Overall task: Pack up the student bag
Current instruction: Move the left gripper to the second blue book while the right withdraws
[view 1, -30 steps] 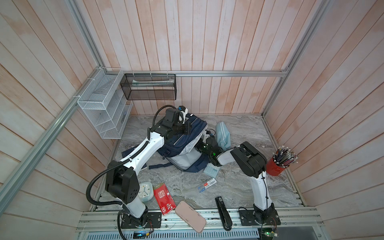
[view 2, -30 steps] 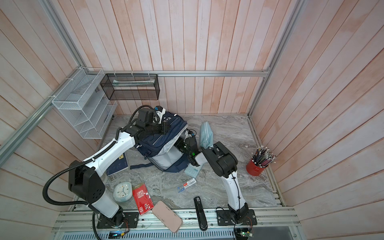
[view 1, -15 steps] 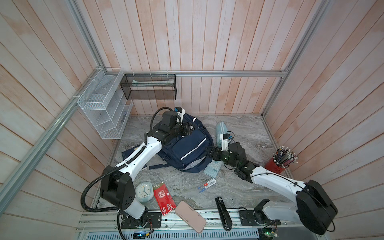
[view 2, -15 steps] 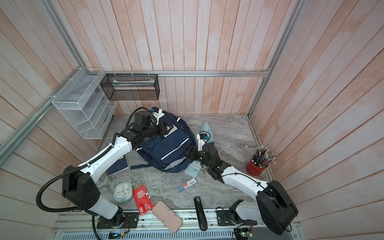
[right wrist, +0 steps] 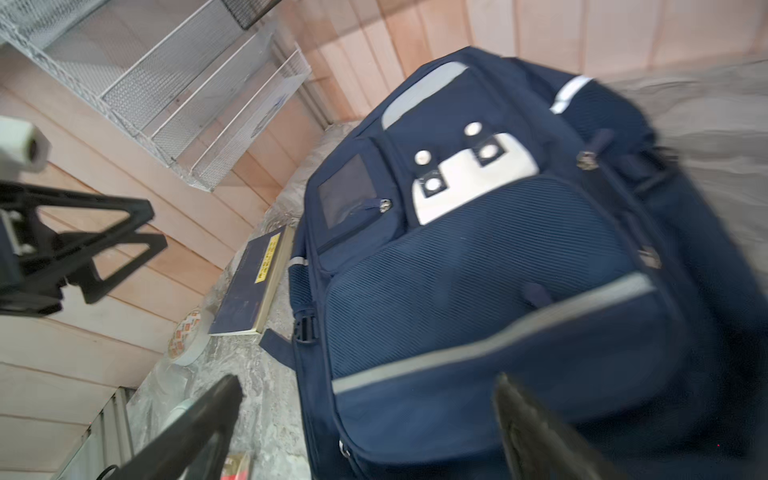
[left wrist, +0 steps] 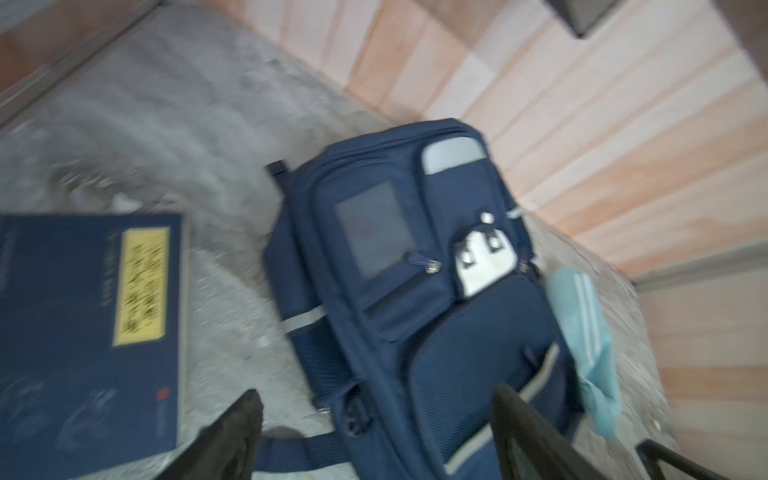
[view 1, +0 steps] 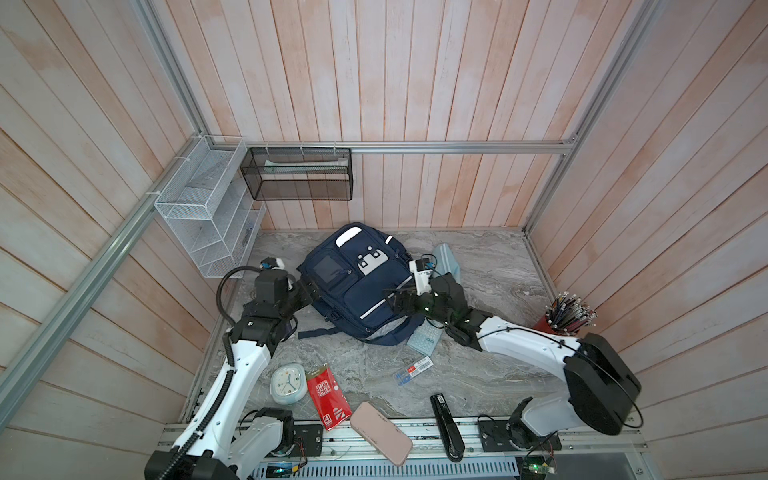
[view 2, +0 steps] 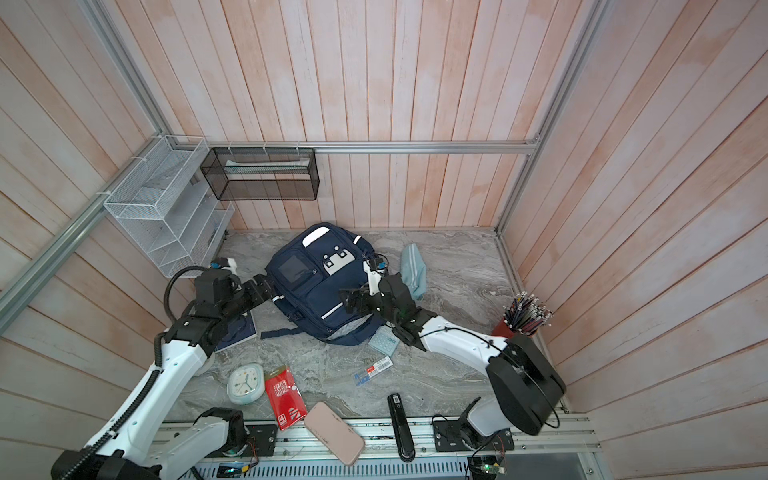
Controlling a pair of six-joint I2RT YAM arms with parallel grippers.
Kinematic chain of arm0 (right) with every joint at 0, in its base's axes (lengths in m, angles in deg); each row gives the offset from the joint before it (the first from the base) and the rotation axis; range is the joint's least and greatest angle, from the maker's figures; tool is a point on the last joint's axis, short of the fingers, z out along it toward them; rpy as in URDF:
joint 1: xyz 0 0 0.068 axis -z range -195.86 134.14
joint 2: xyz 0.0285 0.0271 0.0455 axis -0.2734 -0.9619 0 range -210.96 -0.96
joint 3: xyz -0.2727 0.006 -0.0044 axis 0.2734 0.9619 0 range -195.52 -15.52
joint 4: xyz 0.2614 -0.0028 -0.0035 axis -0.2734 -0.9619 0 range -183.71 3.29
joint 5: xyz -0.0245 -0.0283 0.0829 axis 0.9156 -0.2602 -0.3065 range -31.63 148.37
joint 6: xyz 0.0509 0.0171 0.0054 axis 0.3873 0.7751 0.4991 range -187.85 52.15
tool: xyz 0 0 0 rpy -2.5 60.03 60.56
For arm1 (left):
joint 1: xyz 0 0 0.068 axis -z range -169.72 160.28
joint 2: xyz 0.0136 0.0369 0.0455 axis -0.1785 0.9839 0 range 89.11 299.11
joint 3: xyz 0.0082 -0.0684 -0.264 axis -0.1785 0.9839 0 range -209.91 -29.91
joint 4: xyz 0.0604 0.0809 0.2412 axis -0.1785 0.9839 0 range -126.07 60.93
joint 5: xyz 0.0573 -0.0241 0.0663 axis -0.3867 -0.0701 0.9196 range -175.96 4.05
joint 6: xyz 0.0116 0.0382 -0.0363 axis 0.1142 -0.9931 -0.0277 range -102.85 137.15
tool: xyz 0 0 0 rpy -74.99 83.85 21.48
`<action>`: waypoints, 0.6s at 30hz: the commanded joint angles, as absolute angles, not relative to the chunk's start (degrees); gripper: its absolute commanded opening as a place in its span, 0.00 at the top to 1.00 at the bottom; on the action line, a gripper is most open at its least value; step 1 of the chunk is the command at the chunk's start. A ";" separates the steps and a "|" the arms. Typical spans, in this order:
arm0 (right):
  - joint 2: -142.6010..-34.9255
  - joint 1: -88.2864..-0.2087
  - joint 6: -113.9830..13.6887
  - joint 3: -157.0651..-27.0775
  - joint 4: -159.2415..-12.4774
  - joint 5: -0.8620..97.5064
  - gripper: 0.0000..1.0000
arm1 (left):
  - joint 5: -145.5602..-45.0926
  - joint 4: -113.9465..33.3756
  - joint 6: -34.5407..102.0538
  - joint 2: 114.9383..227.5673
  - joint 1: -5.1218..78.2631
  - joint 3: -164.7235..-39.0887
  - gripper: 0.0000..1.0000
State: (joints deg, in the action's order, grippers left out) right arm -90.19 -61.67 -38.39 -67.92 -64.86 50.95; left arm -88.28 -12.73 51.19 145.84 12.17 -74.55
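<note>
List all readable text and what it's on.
Nothing reads cleanly.
Navy book, yellow label: characters blurred.
Red packet: white print too small.
Tape roll: red print blurred.
Small clear box, red label: too small.
Clock: numerals too small.
Student bag: no text seen.

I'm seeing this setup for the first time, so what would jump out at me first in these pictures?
The big navy student bag lies front up at the centre, flanked by the left gripper and the right gripper, both open and empty. A clock, a red packet and a pink case lie scattered nearer the front, and a red cup of pencils stands at the right.
</note>
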 commanded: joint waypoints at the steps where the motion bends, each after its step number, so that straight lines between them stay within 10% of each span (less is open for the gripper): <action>1: -97.43 -65.39 -42.27 -75.01 -62.74 44.64 0.11 | -93.34 -15.38 56.88 144.87 4.66 -69.39 0.17; 18: -119.76 -69.30 -44.38 -89.28 -62.80 28.16 0.24 | -73.18 -16.78 54.06 160.90 -4.61 -69.84 0.14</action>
State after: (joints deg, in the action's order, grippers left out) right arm -118.32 -69.42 -42.44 -87.57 -62.48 32.68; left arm -76.70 -14.29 55.24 160.24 -3.04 -68.82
